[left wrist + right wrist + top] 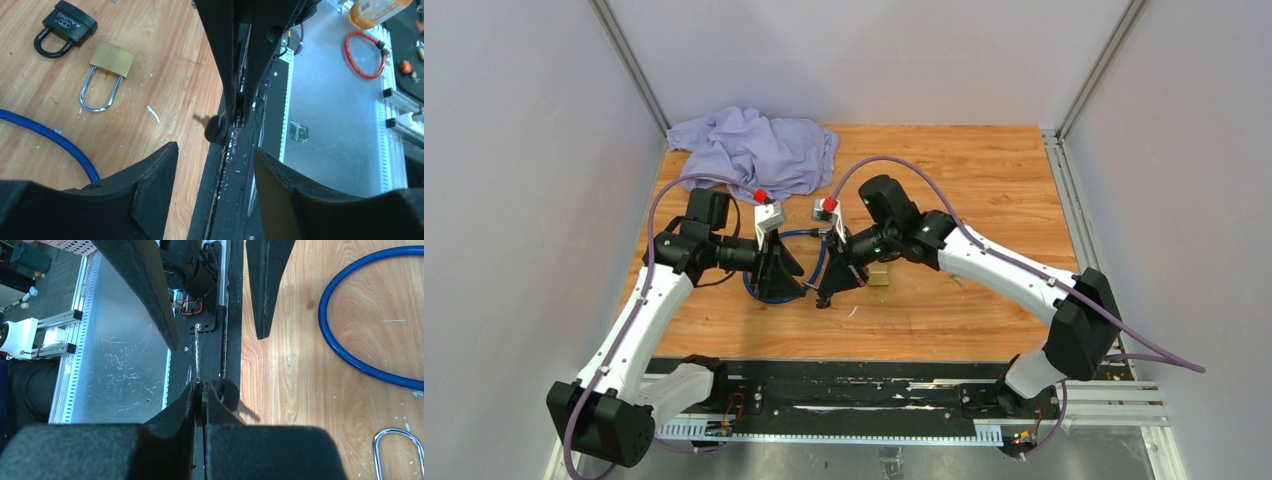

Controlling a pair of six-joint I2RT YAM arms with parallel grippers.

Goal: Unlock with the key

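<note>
Above the near edge of the surface [984, 180], the right pincer [202, 395] is clamped on the black-headed key [216, 129], and the left pincer [215, 152] faces it with its fingers apart, which looks like a handover or regrasp. Next, I judge, the key needs a firm hold and a blade-first approach to the brass padlock [112, 59], which lies flat beside a black padlock [69, 22]. The blue cable [55, 137] near them could snag, while a purple cloth [754, 148] lies well apart.

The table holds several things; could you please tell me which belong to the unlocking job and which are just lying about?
For the job: key, pinched in the right claw; brass padlock; black padlock (which one the key fits is unclear).
Lying about: purple cloth; blue cable, seemingly.
</note>
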